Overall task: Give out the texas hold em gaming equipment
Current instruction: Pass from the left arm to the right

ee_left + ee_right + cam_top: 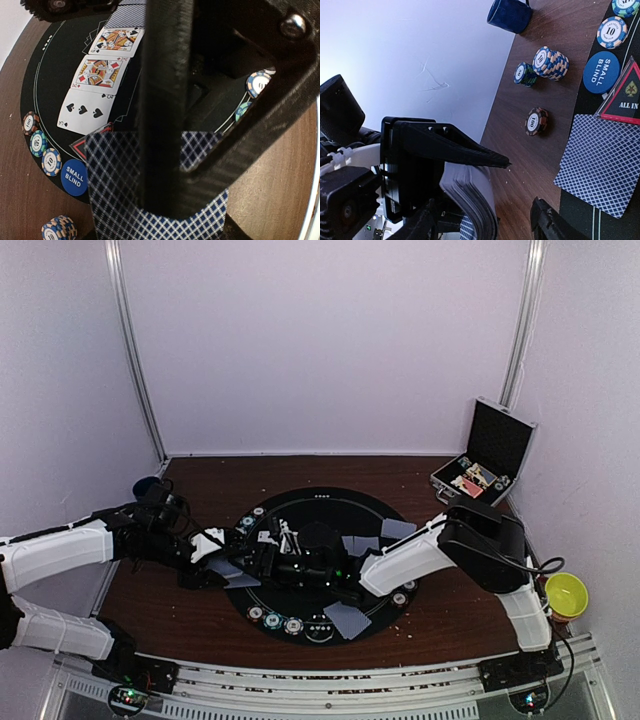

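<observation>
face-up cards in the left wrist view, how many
3, in a column on the black mat: a spade face card farthest, a diamond face card in the middle, the three of spades nearest. The right pincer blocks the mat's centre, so more may be hidden.

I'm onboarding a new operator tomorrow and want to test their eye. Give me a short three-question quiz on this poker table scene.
1. True or false: the left gripper is shut on a deck of cards.
2. The blue disc reads: A) Big Blind B) Small Blind C) Dealer.
3. In the left wrist view, how many face-up cards lie on the mat?
Key: 1 true; 2 B; 3 three.
</observation>
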`<state>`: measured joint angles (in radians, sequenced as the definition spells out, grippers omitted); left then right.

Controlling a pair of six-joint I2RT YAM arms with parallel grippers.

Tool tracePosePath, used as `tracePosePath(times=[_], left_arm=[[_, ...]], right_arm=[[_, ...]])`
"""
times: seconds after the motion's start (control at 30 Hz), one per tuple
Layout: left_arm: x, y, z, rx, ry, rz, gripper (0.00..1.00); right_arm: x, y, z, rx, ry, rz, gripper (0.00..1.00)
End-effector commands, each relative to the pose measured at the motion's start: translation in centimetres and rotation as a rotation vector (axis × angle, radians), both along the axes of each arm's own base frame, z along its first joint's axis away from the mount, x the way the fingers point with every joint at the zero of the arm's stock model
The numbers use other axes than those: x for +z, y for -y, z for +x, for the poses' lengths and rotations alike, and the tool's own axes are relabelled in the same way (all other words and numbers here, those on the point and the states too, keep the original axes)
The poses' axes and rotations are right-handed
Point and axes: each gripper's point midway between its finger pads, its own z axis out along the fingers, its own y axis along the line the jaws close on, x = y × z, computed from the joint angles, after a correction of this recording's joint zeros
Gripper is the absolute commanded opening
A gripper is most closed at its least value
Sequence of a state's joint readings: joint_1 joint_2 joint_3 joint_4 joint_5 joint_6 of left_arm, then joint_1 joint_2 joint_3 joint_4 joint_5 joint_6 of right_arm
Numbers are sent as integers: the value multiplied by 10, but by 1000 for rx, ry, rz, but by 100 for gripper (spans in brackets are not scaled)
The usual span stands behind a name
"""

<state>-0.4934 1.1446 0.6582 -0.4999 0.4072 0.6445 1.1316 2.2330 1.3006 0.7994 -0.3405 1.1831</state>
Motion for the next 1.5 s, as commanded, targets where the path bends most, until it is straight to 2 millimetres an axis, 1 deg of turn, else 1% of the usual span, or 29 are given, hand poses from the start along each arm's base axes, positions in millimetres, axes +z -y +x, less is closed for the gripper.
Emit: tracePosePath(times=[0.0, 0.2, 0.33, 0.5, 0.57, 0.6, 0.7, 0.73, 0.77, 0.87, 0.9, 0.93, 1.07, 1.2, 1.33, 1.4, 1.47], left_arm=[[1, 1, 1, -1, 7, -10, 54], [-1, 0, 1, 0, 5, -5, 54], [-1, 0, 1, 0, 4, -6, 54], [-1, 0, 1, -1, 5, -5, 54], [-1, 0, 1, 0, 5, -3, 54], [-1, 0, 1, 0, 5, -3, 54], [-2, 0, 0, -1, 4, -3, 54], [-1, 0, 0, -3, 5, -4, 58], [-1, 0, 0, -3, 8, -5, 70], [1, 0, 0, -3, 13, -9, 96], [2, 0, 0, -2, 18, -12, 98], [3, 0, 0, -3, 21, -14, 98], [15, 0, 3, 14, 59, -38, 98], [28, -3, 10, 54, 104, -60, 98], [31, -8, 20, 97, 115, -70, 98], [32, -14, 29, 131, 114, -77, 98], [34, -21, 37, 165, 110, -89, 98]], right_arm=[[-2, -12, -3, 16, -27, 9, 63], [-7, -25, -4, 27, -36, -17, 55], [-9, -26, -3, 19, -44, -16, 49], [-7, -26, -1, 4, -61, -3, 38], [-7, -27, 0, 4, -67, -1, 29], [-7, -28, -1, 6, -73, 3, 23], [-7, -30, -1, 9, -94, 24, 0], [-8, -29, -1, 9, -101, 31, 0], [-7, -28, 1, 4, -105, 40, 0], [-2, -22, 4, -18, -104, 57, 0], [-1, -17, 6, -30, -102, 59, 0], [6, -12, 10, -44, -96, 72, 0], [14, 18, 30, -124, -83, 63, 0], [16, 60, 65, -221, -70, 32, 0], [8, 109, 102, -330, -53, -43, 0], [9, 130, 121, -373, -36, -76, 0], [5, 149, 140, -411, -32, -119, 0]])
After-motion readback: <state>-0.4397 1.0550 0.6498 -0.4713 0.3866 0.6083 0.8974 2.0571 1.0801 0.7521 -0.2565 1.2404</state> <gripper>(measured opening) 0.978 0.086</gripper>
